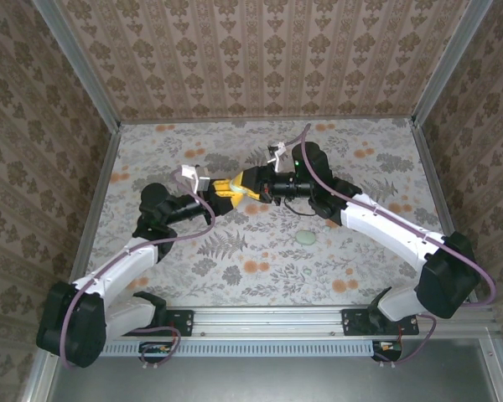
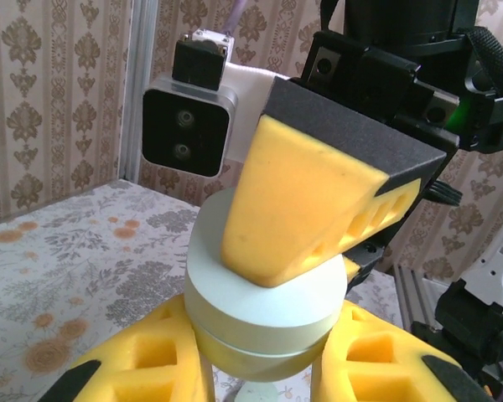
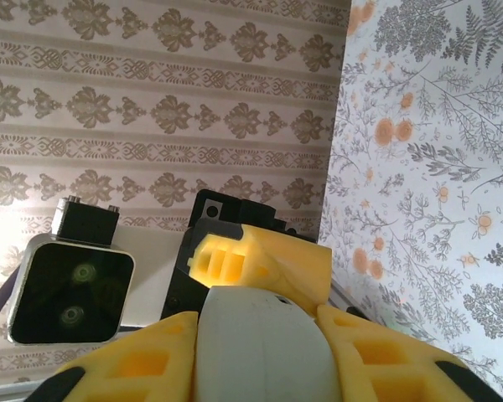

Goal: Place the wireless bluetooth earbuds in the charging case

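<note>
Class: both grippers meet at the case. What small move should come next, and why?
Probably the left gripper lets go and the right one, now gripping too, keeps the case: it looks closed, clamped by the left gripper, with a right finger on its top, and an earbud lies on the table.

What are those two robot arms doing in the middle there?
Both are holding one little mint charging case over the middle of the table. The left arm's fingers clamp its sides. The right arm's fingers grip it too, one lying flat on its top. The case looks shut. A small mint piece, maybe an earbud, lies on the table nearby.
</note>
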You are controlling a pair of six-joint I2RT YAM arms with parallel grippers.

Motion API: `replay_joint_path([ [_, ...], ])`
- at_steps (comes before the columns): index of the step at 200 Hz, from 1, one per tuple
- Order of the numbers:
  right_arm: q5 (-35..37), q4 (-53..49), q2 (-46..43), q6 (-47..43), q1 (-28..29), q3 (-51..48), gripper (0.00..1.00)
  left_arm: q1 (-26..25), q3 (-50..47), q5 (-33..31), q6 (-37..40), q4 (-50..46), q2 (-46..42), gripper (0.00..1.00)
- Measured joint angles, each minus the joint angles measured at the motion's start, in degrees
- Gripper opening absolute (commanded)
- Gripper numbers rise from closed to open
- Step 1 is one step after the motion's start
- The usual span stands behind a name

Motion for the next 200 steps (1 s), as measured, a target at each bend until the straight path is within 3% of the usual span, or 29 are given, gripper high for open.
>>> replay_joint_path([
  [14,-0.1,0.3,0.2,0.3,0.0,-0.2,0.21,0.0,0.0,-0.5,1.7,-1.6,-0.4,0.3],
  [29,-0.4,0.7,0.9,0.3,0.0,-0.2,0.2,0.0,0.0,-1.2,3.5,-4.0,-1.3,0.45],
  [64,-0.5,1.0,3.1,-0.6,-0.4,0.0,0.19,0.0,0.1,-4.0,8.7,-13.4,-5.1,0.99],
  [127,-0.2,-5.0,14.2,-8.3,-5.3,9.2,0.19,0.8,0.8,-14.6,18.4,-31.7,-15.2,1.0],
  [200,1.5,-16.4,41.9,-20.5,-10.3,30.6,0.23,3.8,0.1,-23.8,20.1,-40.0,-17.5,1.0],
])
